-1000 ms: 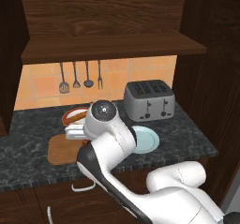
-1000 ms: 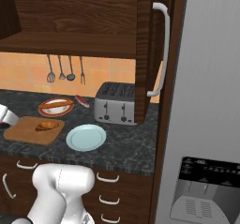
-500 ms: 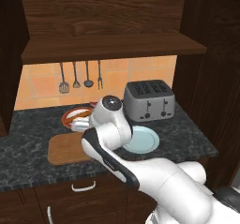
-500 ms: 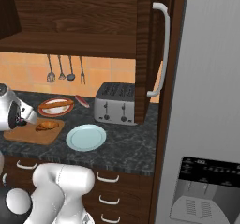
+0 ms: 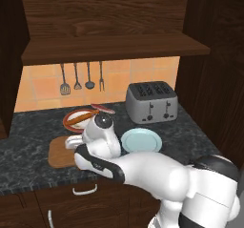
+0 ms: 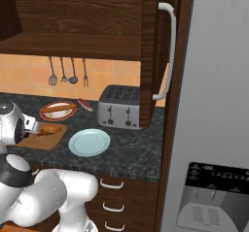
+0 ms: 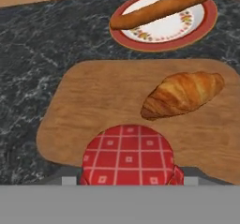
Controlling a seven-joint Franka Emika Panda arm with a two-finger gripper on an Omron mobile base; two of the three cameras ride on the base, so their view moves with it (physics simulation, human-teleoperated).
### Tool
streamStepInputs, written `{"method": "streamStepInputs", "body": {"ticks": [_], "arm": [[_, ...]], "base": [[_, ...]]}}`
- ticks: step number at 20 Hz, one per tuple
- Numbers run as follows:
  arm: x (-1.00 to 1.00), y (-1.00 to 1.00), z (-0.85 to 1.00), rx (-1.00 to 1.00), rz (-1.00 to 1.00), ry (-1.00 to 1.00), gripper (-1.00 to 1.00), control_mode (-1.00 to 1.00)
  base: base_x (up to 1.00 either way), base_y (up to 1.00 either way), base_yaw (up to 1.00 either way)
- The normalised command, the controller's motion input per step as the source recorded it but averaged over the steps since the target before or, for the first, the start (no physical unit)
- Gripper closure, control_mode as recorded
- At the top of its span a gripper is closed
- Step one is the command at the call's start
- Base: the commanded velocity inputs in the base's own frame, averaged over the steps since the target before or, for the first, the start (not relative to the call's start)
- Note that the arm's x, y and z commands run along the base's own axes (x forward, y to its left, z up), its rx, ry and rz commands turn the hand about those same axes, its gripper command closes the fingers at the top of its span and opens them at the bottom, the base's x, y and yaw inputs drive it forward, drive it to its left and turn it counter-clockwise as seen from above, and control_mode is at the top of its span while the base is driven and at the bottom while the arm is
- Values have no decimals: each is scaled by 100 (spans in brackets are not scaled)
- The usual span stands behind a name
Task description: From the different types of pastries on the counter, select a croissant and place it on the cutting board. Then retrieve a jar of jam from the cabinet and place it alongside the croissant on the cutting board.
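Hovering low over the cutting board (image 7: 93, 101), the hand (image 7: 127, 183) carries one jar of jam (image 7: 127, 157), its red checked lid just ahead of the camera; the fingertips are hidden beneath it, so I cannot tell for certain how they stand, though the jar sits right between them. One croissant (image 7: 183, 95) lies on the board, ahead of the hand and to its right, apart from the jar. Farther ahead, off the board on the dark marbled table (image 7: 28, 54), one red-rimmed plate (image 7: 197, 21) bears one long baguette stick (image 7: 159, 7). From the base cameras, right of the hand rests one light blue plate (image 5: 141, 141), then one silver toaster (image 5: 151, 101) against the wall. Four utensils (image 5: 81, 77) hang beneath the cabinet (image 5: 109, 46).
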Motion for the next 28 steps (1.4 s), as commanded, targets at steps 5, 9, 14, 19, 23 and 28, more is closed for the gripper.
{"method": "streamStepInputs", "body": {"ticks": [5, 9, 14, 19, 23, 28], "arm": [[2, 41, -27, -5, 14, -38, 100, -100], [41, 0, 1, 1, 4, -27, 100, -100], [58, 0, 4, 10, 0, -5, 100, -100], [5, 22, -13, 11, 2, 2, -100, -100], [0, 31, -23, 8, 3, 0, -100, -100], [0, 16, -30, 5, 3, 0, -100, -100]], "base": [[0, 0, 0], [0, 0, 0], [0, 0, 0], [0, 0, 0], [0, 0, 0], [0, 0, 0]]}}
